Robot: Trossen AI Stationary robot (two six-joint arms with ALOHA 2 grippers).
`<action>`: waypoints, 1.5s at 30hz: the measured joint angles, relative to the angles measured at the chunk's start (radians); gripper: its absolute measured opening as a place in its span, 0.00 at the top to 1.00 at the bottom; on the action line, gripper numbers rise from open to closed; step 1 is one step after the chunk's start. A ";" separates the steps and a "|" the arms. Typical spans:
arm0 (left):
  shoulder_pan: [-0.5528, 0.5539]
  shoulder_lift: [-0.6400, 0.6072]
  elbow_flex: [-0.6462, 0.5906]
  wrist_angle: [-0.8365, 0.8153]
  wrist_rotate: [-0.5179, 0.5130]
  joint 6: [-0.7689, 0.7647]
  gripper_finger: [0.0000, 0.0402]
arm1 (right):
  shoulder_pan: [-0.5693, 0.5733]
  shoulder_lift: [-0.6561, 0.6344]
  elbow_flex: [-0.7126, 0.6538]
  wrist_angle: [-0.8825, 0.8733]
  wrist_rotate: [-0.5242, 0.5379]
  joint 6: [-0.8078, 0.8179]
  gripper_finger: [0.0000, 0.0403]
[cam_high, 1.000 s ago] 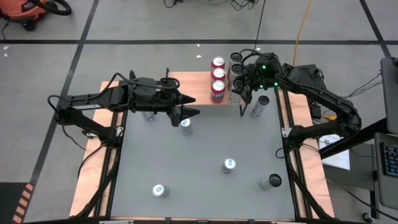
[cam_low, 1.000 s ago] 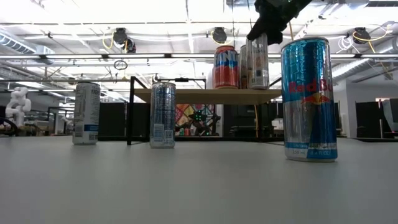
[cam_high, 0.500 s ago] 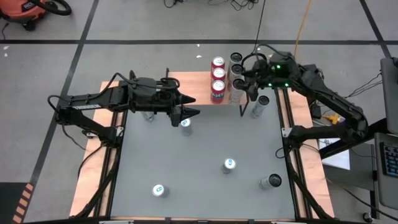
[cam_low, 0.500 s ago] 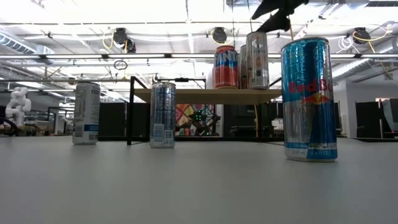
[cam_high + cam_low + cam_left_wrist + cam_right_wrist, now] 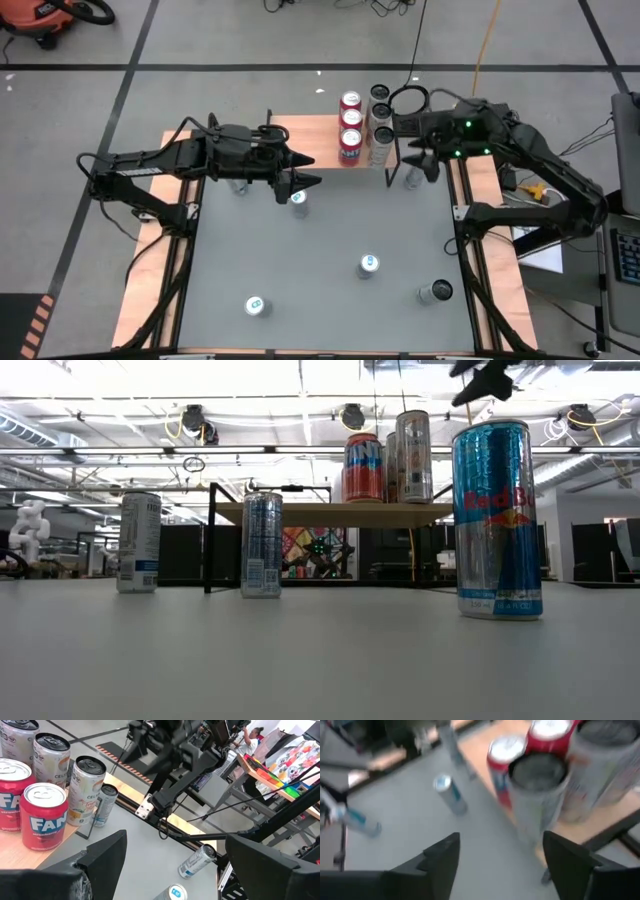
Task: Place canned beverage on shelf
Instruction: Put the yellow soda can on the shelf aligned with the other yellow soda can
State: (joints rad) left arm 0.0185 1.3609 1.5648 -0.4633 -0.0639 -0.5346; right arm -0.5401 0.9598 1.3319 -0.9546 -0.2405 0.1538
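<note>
Backing off from the shelf (image 5: pixel 330 140), the right hand (image 5: pixel 418 163) leaves its silver can (image 5: pixel 379 138) standing beside the red cans (image 5: pixel 350 128), fingers apart and empty. Retreat level (no clipping tops). Left hand (image 5: pixel 305 181) hovers, spread, over a tabletop can (image 5: pixel 298 201).

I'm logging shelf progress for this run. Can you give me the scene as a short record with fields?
shelf: small wooden rack at the table's far edge
cans on shelf: three red cans in a row, pale cans beside them
cans on table: five upright, including one mid-table, plus one under the right arm
left gripper: open, empty, above a can
right gripper: open, empty, just right of the shelf
</note>
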 joint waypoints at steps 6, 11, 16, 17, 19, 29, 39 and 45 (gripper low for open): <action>0.000 0.000 0.000 0.000 0.000 -0.001 0.16 | 0.045 0.009 -0.087 -0.003 0.000 -0.005 0.62; 0.000 0.000 0.000 0.000 0.000 -0.007 0.16 | 0.076 0.011 -0.225 0.138 0.000 0.038 0.84; 0.000 0.000 0.000 0.000 0.000 -0.007 0.16 | 0.080 0.013 -0.300 0.292 0.003 0.043 0.99; 0.000 0.000 0.000 0.000 0.000 -0.007 0.16 | 0.080 0.015 -0.306 0.308 0.007 0.040 0.99; 0.000 0.000 0.000 0.000 -0.001 -0.007 0.16 | 0.077 0.018 -0.309 0.312 0.042 0.010 0.98; 0.000 0.000 0.000 0.002 -0.022 -0.003 0.16 | 0.076 0.054 -0.309 0.359 0.065 -0.087 0.99; 0.000 0.000 0.000 0.005 -0.031 0.000 0.16 | 0.076 0.093 -0.309 0.400 0.167 -0.095 1.00; 0.000 0.000 0.000 0.005 -0.032 0.000 0.16 | 0.076 0.111 -0.309 0.408 0.167 -0.091 1.00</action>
State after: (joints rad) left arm 0.0185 1.3609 1.5646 -0.4580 -0.0956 -0.5343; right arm -0.4641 1.0710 1.0229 -0.5470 -0.0734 0.0631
